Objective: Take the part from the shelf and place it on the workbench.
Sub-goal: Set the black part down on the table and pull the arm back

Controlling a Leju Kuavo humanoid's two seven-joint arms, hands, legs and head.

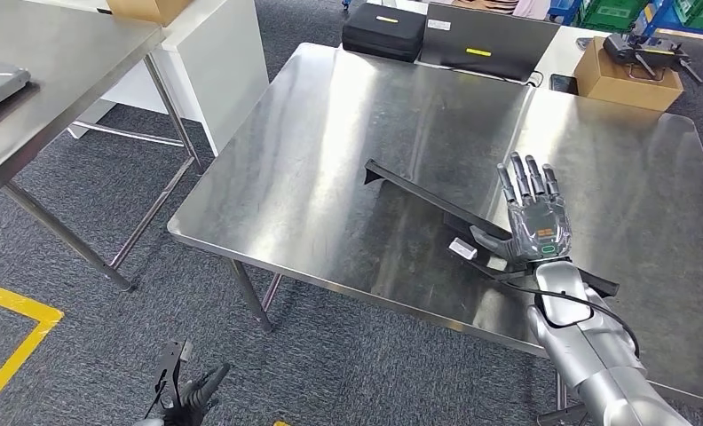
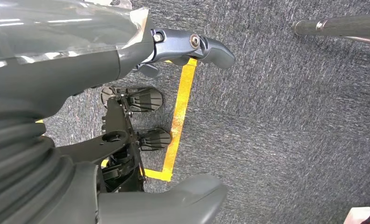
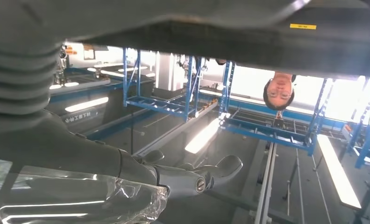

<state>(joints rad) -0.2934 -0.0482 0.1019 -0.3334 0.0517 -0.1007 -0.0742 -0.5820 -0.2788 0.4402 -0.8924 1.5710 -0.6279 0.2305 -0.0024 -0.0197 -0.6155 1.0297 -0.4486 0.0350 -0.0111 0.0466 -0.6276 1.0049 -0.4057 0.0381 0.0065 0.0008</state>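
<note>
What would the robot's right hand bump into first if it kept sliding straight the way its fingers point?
The right hand points up across the bare shiny steel workbench. The way looks free until the table's far edge, where an open laptop sits roughly in line, though depth is hard to judge.

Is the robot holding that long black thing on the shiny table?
The right hand, fingers straight, lies over the long black angled part near one end; whether it grips cannot be told. The left hand holds nothing.
</note>
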